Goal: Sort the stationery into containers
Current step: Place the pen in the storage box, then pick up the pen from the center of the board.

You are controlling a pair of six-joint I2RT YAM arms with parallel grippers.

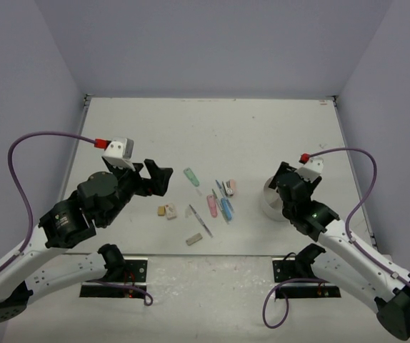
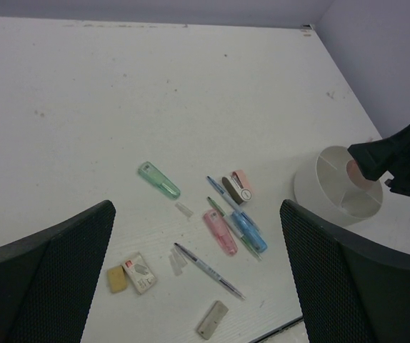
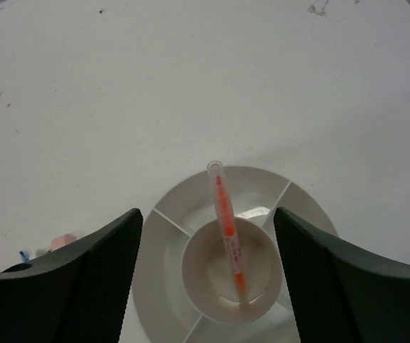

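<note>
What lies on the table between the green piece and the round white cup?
A thin blue pen and a stubby pink-and-dark piece lie side by side, then bare table runs up to the cup. The left wrist view shows this best.

White arm links, black joints, purple cables with red connectors, black mesh-textured tool fingers.

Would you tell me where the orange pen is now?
In the right wrist view, the orange pen stands tilted in the round centre compartment of the white organizer, beneath the right pincer.
</note>
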